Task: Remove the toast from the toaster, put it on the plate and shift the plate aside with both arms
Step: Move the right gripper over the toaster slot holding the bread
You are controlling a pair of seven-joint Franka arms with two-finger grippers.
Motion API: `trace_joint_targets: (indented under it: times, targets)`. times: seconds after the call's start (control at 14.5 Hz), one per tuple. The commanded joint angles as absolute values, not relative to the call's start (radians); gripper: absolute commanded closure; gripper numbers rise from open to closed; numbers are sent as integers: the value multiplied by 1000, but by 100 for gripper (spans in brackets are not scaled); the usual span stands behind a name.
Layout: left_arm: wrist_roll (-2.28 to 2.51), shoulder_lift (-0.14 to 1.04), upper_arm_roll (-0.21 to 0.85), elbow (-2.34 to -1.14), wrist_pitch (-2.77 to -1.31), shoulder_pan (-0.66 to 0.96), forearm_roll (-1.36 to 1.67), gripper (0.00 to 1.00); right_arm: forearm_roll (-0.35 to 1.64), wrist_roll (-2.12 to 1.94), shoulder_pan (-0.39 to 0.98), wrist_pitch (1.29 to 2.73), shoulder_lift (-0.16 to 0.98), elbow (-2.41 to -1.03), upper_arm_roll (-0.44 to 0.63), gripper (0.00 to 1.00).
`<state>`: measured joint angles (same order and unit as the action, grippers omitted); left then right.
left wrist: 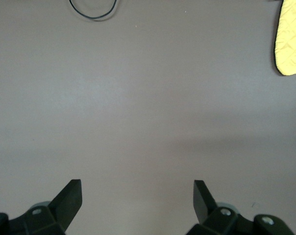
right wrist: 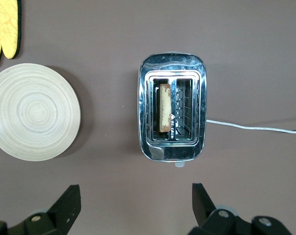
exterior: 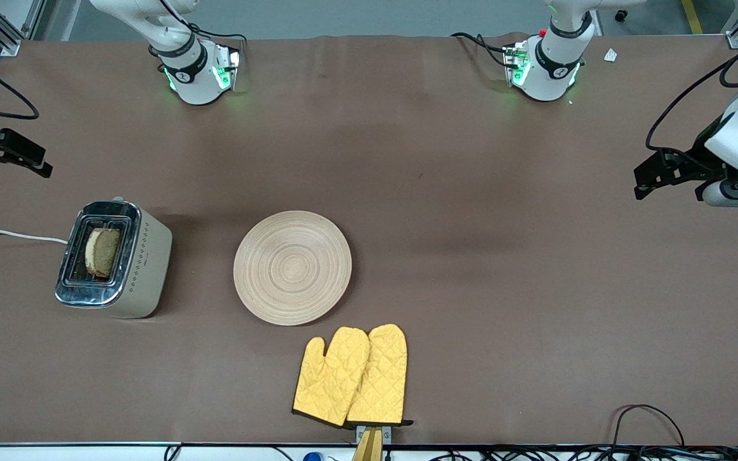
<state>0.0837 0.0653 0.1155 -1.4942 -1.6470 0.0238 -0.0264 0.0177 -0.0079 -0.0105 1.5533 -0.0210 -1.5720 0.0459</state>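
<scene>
The toast stands upright in one slot of a steel toaster toward the right arm's end of the table. It also shows edge-on in the right wrist view. The round light-wood plate lies empty on the cloth beside the toaster and also shows in the right wrist view. My right gripper hangs open and empty over bare cloth near the toaster; it shows in its own wrist view. My left gripper hangs open and empty over bare cloth at the left arm's end; it shows in its own wrist view.
Two yellow quilted oven mitts lie nearer the front camera than the plate, by the table's edge. They also show in the left wrist view. The toaster's white cord runs off the right arm's end. A black cable loop lies near the front edge.
</scene>
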Motion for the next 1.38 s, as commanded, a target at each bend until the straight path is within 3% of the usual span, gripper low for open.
trace_joint_targets:
  times: [0.0,0.55,0.96,1.31]
  targets:
    - [86,75,120,-1462,-1625,23,-40,0,18,-18,-18,1557,-45,-1600,43,0]
    - [87,80,120,-1465,-1624,34,-44,0,18,-26,-67,1641,7,-1606,43,0]
    - [83,83,121,-1465,-1624,28,-44,0,18,-26,-77,1896,34,-1799,44,0]
    - [80,83,121,-1466,-1624,23,-44,0,15,-31,-91,2032,127,-1900,44,0]
